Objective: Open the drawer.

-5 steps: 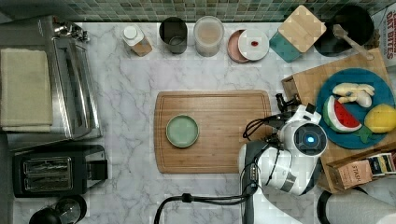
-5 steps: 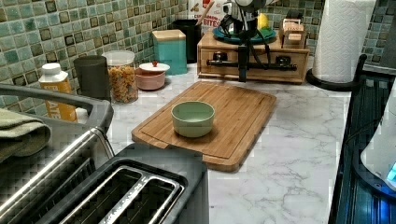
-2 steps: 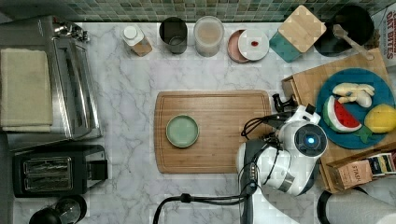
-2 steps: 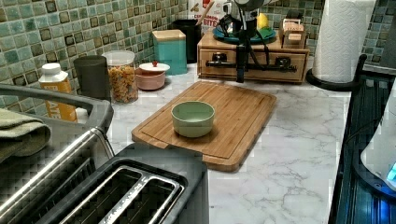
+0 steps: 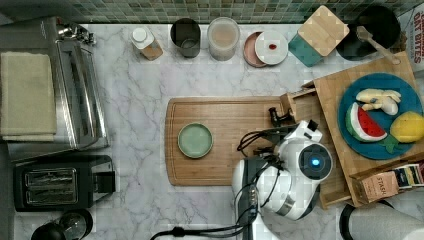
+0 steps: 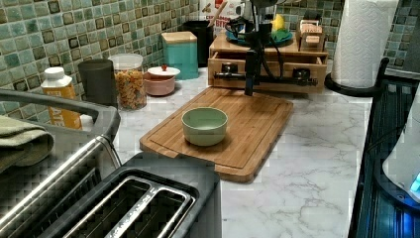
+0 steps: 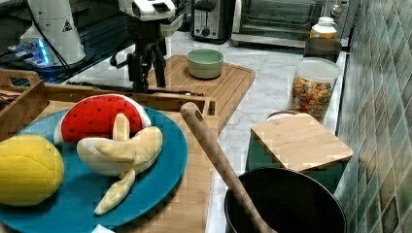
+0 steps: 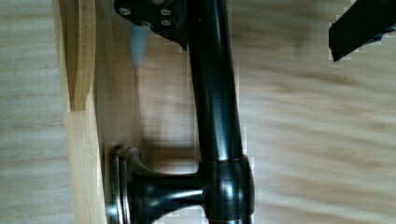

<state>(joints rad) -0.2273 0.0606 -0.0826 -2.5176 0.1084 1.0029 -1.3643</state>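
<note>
One light-wood drawer (image 6: 267, 67), long black handle (image 8: 217, 116)

Your arm (image 5: 280, 185) was glossy white with rounded joints — a blue light glowed on its top cap, and black cables looped along its side. The gripper (image 6: 251, 69) was black; small silver screws sat on one finger (image 8: 154, 16) — you saw them close.

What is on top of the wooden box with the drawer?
A round blue plate holding a watermelon slice, a yellow lemon and pale banana pieces. The robot arm hides part of the light-wood box.
</note>
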